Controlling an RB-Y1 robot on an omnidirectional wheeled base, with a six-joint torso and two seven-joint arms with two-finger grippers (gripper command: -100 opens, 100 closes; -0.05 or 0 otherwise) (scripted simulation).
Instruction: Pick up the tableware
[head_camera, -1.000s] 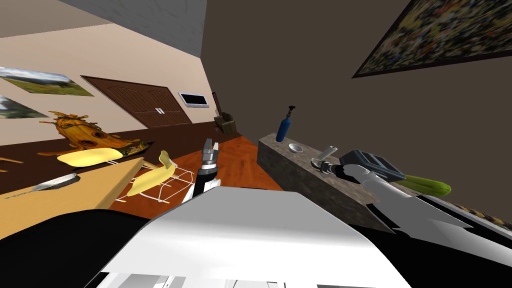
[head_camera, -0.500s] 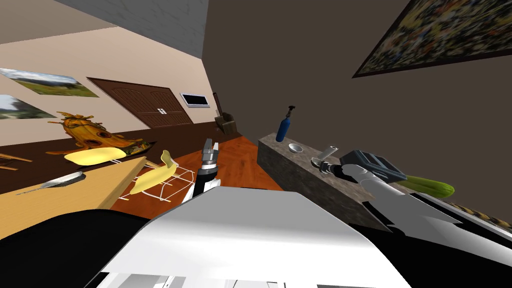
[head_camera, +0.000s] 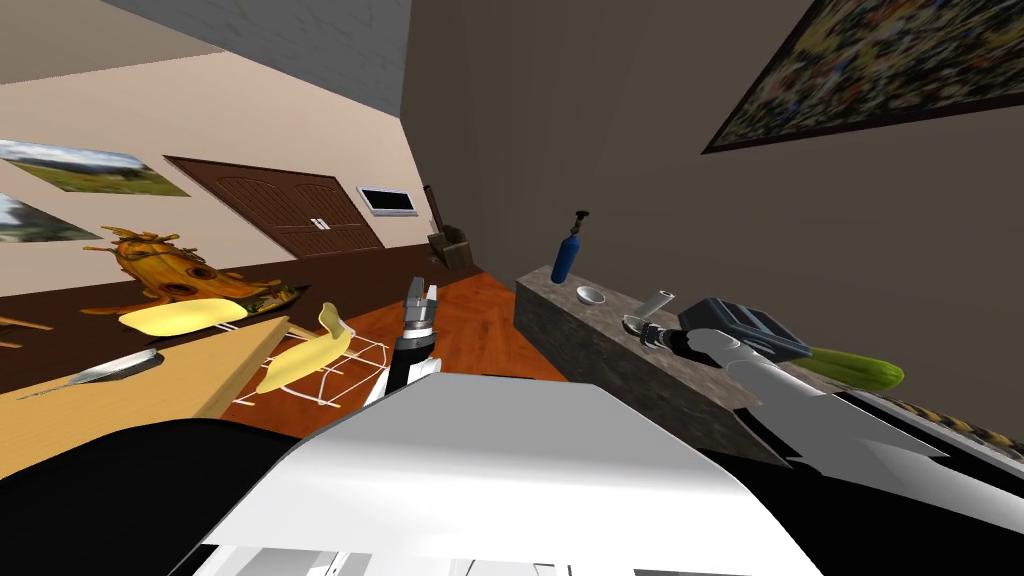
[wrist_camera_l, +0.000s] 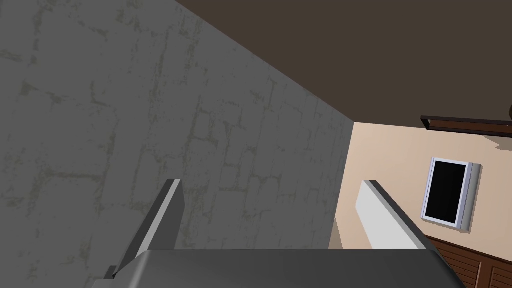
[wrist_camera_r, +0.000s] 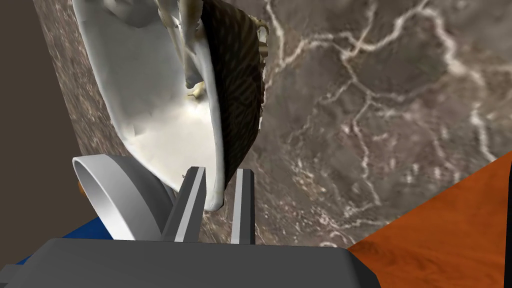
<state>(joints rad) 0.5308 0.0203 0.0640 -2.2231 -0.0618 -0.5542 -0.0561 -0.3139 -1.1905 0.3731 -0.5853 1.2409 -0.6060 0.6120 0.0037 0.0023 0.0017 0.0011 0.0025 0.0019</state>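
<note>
A bowl (wrist_camera_r: 165, 115), white inside and dark brown outside, lies on the marbled stone counter (wrist_camera_r: 380, 125). My right gripper (wrist_camera_r: 221, 171) is shut on its rim, one finger inside the wall and one outside. In the head view the same bowl (head_camera: 632, 324) sits at the tip of my right gripper (head_camera: 646, 333) on the counter (head_camera: 585, 350). My left gripper (head_camera: 421, 296) is raised in front of my chest, and its fingers (wrist_camera_l: 165, 215) stand wide apart with nothing between them.
On the counter stand a small pale bowl (head_camera: 591, 295), a blue bottle (head_camera: 567, 257), a lying grey cup (head_camera: 657, 301), a dark box (head_camera: 745, 328) and a green cucumber (head_camera: 856, 369). The small pale bowl (wrist_camera_r: 117, 197) sits close beside my right fingers. A wooden table (head_camera: 130, 390) and yellow wire chairs (head_camera: 305, 360) lie left.
My right fingers have closed onto the bowl's rim. The head camera has swayed slightly, and the right hand has stayed at the bowl.
</note>
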